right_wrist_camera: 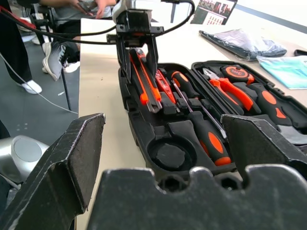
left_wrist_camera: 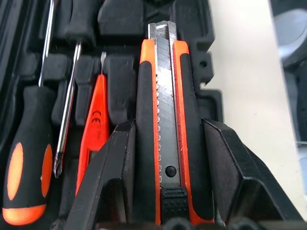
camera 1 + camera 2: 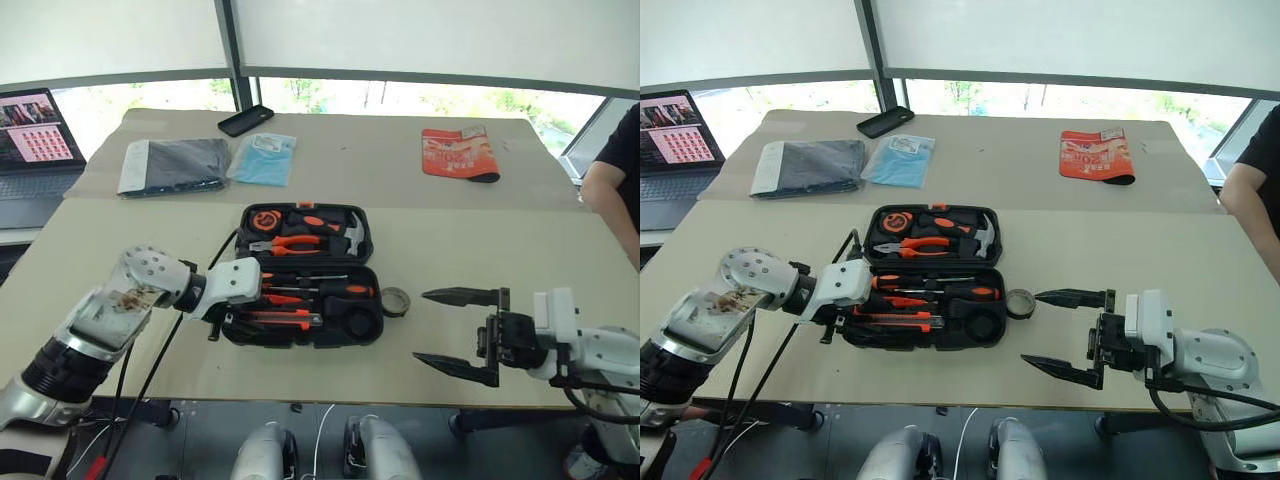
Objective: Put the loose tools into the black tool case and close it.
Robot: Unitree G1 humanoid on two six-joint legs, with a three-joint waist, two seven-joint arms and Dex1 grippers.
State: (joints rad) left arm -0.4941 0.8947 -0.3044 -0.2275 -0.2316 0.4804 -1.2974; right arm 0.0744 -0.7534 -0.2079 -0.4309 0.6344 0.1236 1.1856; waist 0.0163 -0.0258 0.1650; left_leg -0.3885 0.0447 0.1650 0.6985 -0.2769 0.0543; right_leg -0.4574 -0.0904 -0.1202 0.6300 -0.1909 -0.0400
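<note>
Your left pincer (image 2: 163,191) is clamped on the utility knife (image 2: 165,120), holding it over the near half of the black tool case (image 3: 300,275), just beside the tester screwdriver (image 2: 94,124) and a screwdriver (image 2: 29,163) seated in their slots. Case lies open on the tabletop (image 3: 480,250). Tape roll (image 3: 395,301) sits on the tabletop touching the case's right edge. Your right pincer (image 3: 455,335) is spread wide, empty, right of the case.

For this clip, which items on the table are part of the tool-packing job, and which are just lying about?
Job items: black tool case, utility knife held by the left gripper, two screwdrivers, tester screwdriver, tape roll.

Lying about: laptop, phone, folded grey cloth, blue packet, orange pouch.
</note>
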